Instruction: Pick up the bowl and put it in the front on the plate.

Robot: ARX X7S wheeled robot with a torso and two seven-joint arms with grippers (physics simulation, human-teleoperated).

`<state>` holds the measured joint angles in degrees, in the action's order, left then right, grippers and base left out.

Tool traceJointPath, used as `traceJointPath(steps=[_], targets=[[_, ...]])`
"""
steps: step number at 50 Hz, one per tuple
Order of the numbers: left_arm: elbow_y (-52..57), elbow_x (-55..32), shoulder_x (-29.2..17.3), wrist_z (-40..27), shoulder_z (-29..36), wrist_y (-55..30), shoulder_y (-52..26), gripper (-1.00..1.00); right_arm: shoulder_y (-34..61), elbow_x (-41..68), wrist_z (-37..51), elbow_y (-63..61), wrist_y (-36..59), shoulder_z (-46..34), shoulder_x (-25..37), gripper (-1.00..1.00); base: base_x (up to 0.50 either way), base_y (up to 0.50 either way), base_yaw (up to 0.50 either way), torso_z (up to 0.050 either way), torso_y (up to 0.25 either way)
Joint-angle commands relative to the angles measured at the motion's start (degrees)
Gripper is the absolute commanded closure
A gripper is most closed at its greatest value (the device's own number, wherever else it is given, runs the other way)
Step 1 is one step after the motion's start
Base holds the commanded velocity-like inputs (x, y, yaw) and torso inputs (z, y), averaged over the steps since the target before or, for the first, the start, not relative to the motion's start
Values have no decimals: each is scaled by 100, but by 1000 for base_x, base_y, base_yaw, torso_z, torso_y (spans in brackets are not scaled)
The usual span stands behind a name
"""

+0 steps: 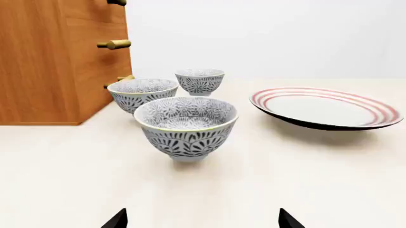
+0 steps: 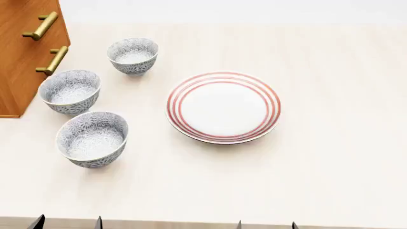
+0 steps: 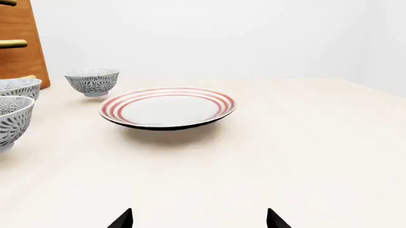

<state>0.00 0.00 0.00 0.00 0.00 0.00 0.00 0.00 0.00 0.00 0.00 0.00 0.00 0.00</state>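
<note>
Bowl (image 2: 93,138) nearest the robot (the front one of three alike, lined up beside the wooden cabinet (image 2: 25,47)) stands upright on the pale table (image 2: 330,181), left of the plate (image 2: 223,107) and clear of it, so it seems the one to lift. The left gripper (image 1: 201,219) faces it squarely from close by, its dark fingertips spread wide and holding nothing, likely lined up for a straight approach. The right gripper (image 3: 199,218), likewise agape and empty, points at the plate.

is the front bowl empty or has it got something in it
Empty. The head view looks straight into the front bowl and shows only its patterned inside; the left wrist view agrees.
</note>
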Motion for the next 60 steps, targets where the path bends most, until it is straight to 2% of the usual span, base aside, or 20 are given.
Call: traceJointPath(steps=[1,3,4,5,22,25,27,30,35,41,60], targets=[[-19,-99,-95,-95,98,-45,-15,-100,-10,39,118,10,21,-131,98,-100,0,0,0,0,0],[-17,-152,-140,-150,153,-66,-22,-100,-7,99,169,2,23,-181,144,-100,0,0,0,0,0],[-62,-824,-548,-389,696,-115,-68,-100,69,492,669,-247,999,-975,658,-100,0,0,0,0,0],[-80,-51,-55,-71,67,-32,-40,-100,0,7,73,40,7,-82,60,-100,0,0,0,0,0],[-28,-273,-310,-448,366,13,-28,-100,-5,305,369,8,-52,-374,320,-100,0,0,0,0,0],[107,-269,-319,-558,356,313,16,-100,-46,332,444,-38,-670,-357,318,-100,0,0,0,0,0],[350,-169,-325,-721,302,906,87,-100,-136,696,319,-232,-1592,-261,276,-100,0,0,0,0,0],[941,621,-371,-1263,254,2045,285,-100,-212,653,327,-425,-3199,-216,240,-100,0,0,0,0,0],[1643,1561,-419,-1800,197,3021,542,-100,-350,890,334,-694,-4886,-228,202,-100,0,0,0,0,0],[1880,1862,-457,-2081,155,3381,646,-100,-376,1030,467,-805,-5228,-282,254,-100,0,0,0,0,0],[2093,2101,-553,-2452,183,3439,691,-100,-344,913,691,-770,-5566,-389,389,-100,0,0,0,0,0]])
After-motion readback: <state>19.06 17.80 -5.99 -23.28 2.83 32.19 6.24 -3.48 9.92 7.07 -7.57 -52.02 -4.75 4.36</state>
